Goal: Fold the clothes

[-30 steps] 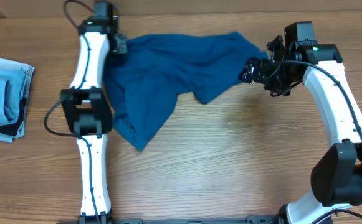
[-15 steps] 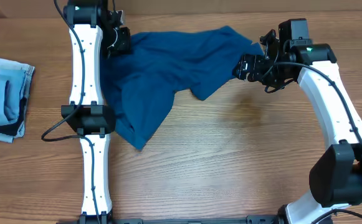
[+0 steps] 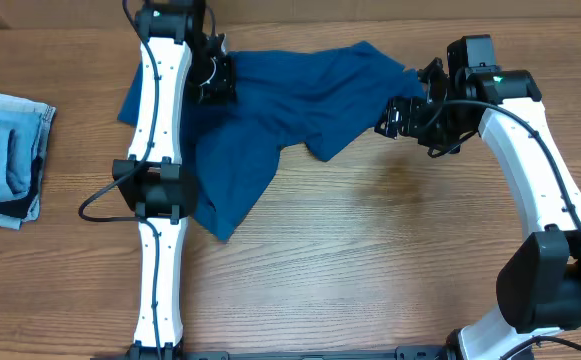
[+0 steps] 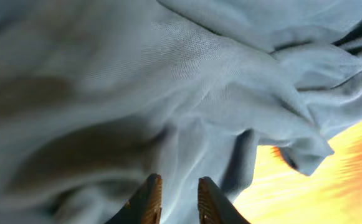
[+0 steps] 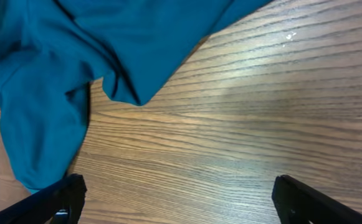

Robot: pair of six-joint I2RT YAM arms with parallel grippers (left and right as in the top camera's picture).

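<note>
Blue shirt (image 3: 270, 110) lay rumpled at the table's (image 3: 390, 260) 12 o'clock.
The left gripper (image 4: 176, 186) stood narrow at the cloth, perhaps pinching it, I could not tell; the right gripper (image 5: 184, 199) gaped empty at its 3 o'clock edge.

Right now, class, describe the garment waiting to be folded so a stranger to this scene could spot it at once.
Find the wooden table, then look along its far edge, near the middle. A large teal-blue shirt lies there, crumpled and spread out. Unlike the pale blue denim stack at the left edge, it is dark and unfolded.
</note>
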